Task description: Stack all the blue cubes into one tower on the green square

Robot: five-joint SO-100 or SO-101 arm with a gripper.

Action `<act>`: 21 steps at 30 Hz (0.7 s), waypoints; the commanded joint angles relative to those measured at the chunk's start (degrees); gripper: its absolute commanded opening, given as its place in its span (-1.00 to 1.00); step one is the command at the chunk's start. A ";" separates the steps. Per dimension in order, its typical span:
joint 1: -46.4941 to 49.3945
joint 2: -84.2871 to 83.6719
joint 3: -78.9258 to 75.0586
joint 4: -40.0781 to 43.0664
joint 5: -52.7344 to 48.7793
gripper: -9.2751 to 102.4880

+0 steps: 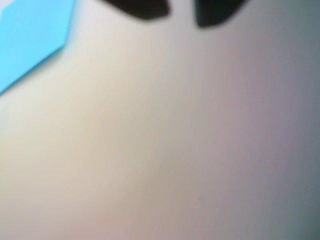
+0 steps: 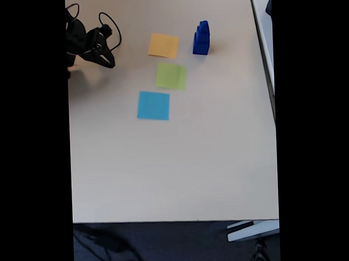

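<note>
Fixed view, left to right across the table [image 2: 164,165]. We find the gripper [image 2: 106,57] at the far-left corner, hanging over bare tabletop, holding nothing. Its jaws look slightly parted there. In the wrist view two dark fingertips [image 1: 145,9] show at the top edge with a clear gap between them, so we judge the pincer apart and empty.

Next right, near the middle of the far half, is the light-blue square [image 2: 153,105], whose corner also shows in the wrist view [image 1: 30,40]. Then the orange-yellow square [image 2: 163,45] close to the far edge. The green square [image 2: 171,75] sits between those two, slightly right, and is bare.

Furthest right, towards the far-right corner, are the blue cubes [image 2: 201,39]. They already stand as one stepped tower on bare table, beside the orange-yellow square and apart from the green one. We cannot count the cubes at this size.

Handling, as we judge it: the cubes look small, rigid, light and smooth-faced. They should take a firm pinch, but the stack will likely topple if nudged sideways. We would grip each cube across two opposite flat faces at mid-height, taking the top cube first.

The tower's long axis is vertical, upright, tapering upward. Its side faces look roughly square to the table edges.
</note>
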State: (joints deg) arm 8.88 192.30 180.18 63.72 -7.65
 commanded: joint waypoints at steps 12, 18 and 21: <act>0.09 1.41 -0.26 0.18 0.62 -0.83; 0.09 1.41 -0.26 0.18 0.62 -0.83; 0.09 1.41 -0.26 0.18 0.62 -0.83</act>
State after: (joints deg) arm 8.88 192.30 180.18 63.72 -7.65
